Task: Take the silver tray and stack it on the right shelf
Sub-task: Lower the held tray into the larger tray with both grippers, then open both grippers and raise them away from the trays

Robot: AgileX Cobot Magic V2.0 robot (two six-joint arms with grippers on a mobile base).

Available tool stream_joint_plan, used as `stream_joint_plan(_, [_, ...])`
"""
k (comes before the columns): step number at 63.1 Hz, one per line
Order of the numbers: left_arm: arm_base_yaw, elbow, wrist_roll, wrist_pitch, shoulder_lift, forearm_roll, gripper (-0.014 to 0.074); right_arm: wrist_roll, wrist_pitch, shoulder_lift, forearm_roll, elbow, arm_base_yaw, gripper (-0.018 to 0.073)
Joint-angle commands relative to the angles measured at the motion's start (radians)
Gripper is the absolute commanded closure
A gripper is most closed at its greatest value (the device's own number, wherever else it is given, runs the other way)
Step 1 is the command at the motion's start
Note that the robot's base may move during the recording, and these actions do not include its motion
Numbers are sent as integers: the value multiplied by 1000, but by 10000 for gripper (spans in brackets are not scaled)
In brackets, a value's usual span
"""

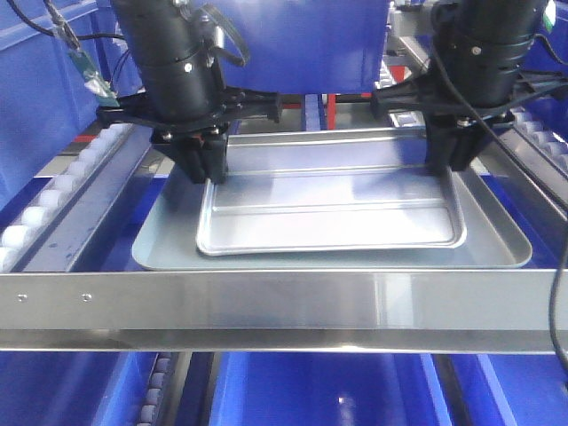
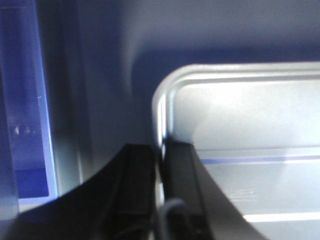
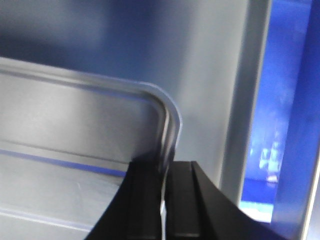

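Observation:
The silver tray (image 1: 328, 213) is shallow, with two long ridges, and sits tilted inside a larger, deeper silver tray (image 1: 501, 253) on the middle shelf, behind the broad steel front crossbar (image 1: 284, 306). My left gripper (image 1: 204, 169) is shut on the tray's left rim near its far corner; the left wrist view shows the rim (image 2: 161, 115) pinched between the black fingers (image 2: 135, 185). My right gripper (image 1: 453, 164) is shut on the right rim near its far corner; the right wrist view shows the rim (image 3: 170, 125) between its fingers (image 3: 147, 200).
White roller rails run along the left (image 1: 62, 191) and right (image 1: 546, 142) sides. Blue bins stand behind (image 1: 302, 44) and below (image 1: 319, 390) the shelf. Cables hang by both arms.

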Motion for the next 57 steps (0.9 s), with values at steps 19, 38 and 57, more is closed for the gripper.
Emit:
stream_joint_plan(19, [5, -73, 6, -35, -57, 25, 165, -24, -22, -53, -39, -82, -6, 10])
stream_joint_plan(38, [5, -121, 44, 83, -114, 25, 176, -28, 50, -92, -39, -80, -6, 104])
stream_joint_plan(57, [2, 74, 81, 40, -312, 25, 429, -53, 106, -196, -39, -54, -5, 498])
